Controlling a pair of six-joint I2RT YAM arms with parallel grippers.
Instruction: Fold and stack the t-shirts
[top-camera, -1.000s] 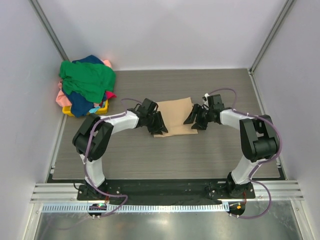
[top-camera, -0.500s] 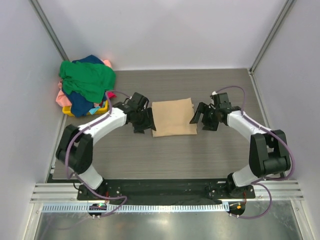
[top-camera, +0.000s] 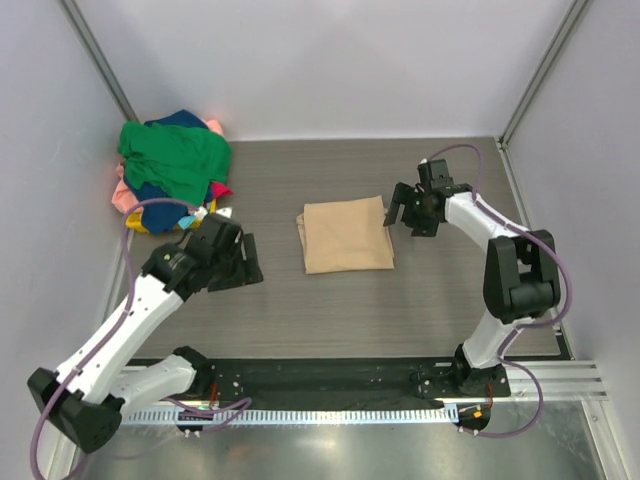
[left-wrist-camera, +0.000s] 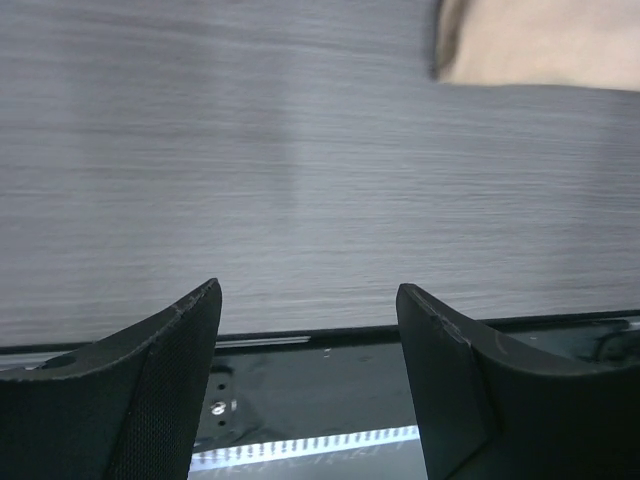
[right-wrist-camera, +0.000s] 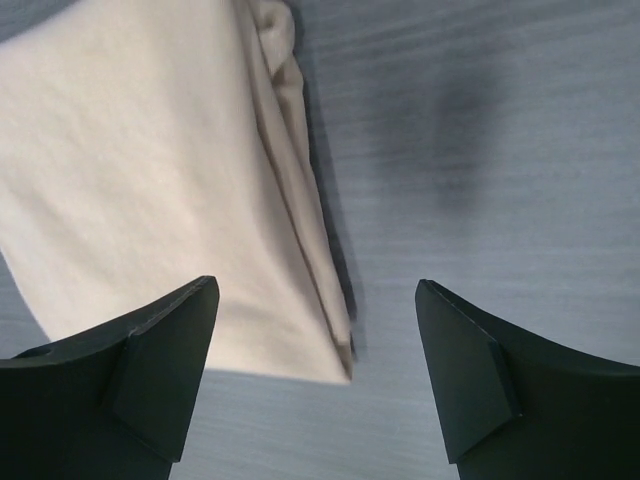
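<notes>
Tan t-shirt (top-camera: 346, 236) folded, flat on table (top-camera: 440, 300), free of both arms. Between wide, empty jaws of right gripper (top-camera: 402, 213): shirt's folded edge, just below. Ahead-right of left gripper (top-camera: 244, 266), jaws wide, empty: same shirt, apart. Behind it: heaped t-shirts (top-camera: 175, 165).

No readable text in any view.
The folded tan cloth t-shirt (top-camera: 346, 236), the heap of green, navy and pink cloth t-shirts (top-camera: 175, 160) and the grey wood-grain table (top-camera: 400, 300) show no legible lettering, number or sign.
</notes>
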